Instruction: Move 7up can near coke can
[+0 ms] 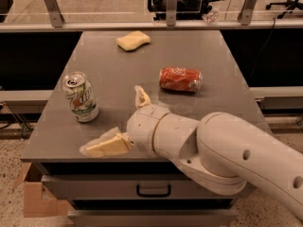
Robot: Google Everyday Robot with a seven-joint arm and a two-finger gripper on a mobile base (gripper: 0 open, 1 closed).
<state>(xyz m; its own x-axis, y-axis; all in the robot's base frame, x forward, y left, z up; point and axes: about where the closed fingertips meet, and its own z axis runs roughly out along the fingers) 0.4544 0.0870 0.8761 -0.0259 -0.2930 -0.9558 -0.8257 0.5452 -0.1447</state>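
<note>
Cream tool [112, 121] at grey table [199, 51] front; red coke can [180, 79], perhaps white-lettered
</note>
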